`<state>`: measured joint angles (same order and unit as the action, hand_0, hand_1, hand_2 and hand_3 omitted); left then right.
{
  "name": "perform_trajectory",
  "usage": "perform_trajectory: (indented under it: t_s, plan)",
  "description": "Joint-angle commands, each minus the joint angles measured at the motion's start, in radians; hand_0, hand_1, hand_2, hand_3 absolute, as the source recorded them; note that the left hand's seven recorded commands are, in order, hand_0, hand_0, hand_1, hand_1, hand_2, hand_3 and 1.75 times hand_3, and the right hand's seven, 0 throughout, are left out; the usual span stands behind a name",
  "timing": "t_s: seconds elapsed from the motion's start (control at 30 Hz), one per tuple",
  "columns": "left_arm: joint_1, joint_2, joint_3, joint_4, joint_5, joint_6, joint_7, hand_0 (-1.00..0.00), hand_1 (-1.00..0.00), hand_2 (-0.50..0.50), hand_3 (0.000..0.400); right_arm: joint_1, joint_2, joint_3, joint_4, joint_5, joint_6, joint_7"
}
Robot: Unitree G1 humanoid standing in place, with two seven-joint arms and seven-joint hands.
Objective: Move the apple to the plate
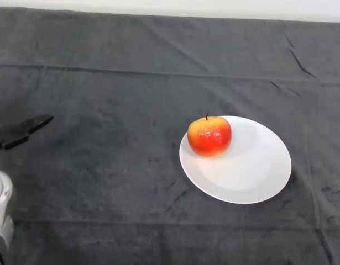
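One apple (pixel 209 136) and one plate (pixel 252 176) are the only things on the dark cloth (pixel 131 83), and the apple already sits on the plate. It rests upright, stem up, on the plate's rim zone at about 10 o'clock from the plate's centre, touching the white surface and casting a soft shadow toward 3 o'clock. The plate lies at roughly 4 o'clock from the middle of the view.

The hand (pixel 20 131) is well apart from both, at 9 o'clock near the left edge. Its fingers look straight and lie close together, pointing toward 2 o'clock, and they hold nothing. The silver-grey arm (pixel 0 212) shows at 8 o'clock in the lower left corner.

Judging from how things lie, the placing step looks done, and what remains is only the end of the task: the hand clear of the plate. The next move, if any, calls for little more than bringing the arm to rest without brushing the cloth or dragging its folds toward the plate. The apple sits near the rim, so a tug on the cloth could roll it off.

Much of the hand is cut off by the left edge; the palm and thumb cannot be made out. The apple's far side and its contact patch are hidden.
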<state>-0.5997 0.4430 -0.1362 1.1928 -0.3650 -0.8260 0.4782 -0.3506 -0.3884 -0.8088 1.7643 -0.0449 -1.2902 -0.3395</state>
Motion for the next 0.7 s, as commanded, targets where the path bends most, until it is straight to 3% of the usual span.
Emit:
perform_trajectory:
  t_s: [0.03, 0.4, 0.7]
  plan:
    - [0.034, 0.009, 0.030, 0.034, -0.007, 0.006, 0.014, 0.00, 0.00, 0.00, 0.000, 0.090, 0.136, -0.0087, 0.071, -0.0095, 0.055, -0.0085]
    - [0.049, -0.041, 0.075, 0.077, 0.016, 0.031, 0.069, 0.00, 0.00, 0.00, 0.000, 0.090, 0.136, -0.0103, 0.071, -0.0117, 0.055, -0.0092]
    - [0.046, -0.041, 0.092, 0.089, 0.044, 0.069, 0.066, 0.00, 0.00, 0.00, 0.000, 0.091, 0.135, -0.0114, 0.071, -0.0134, 0.055, -0.0098]
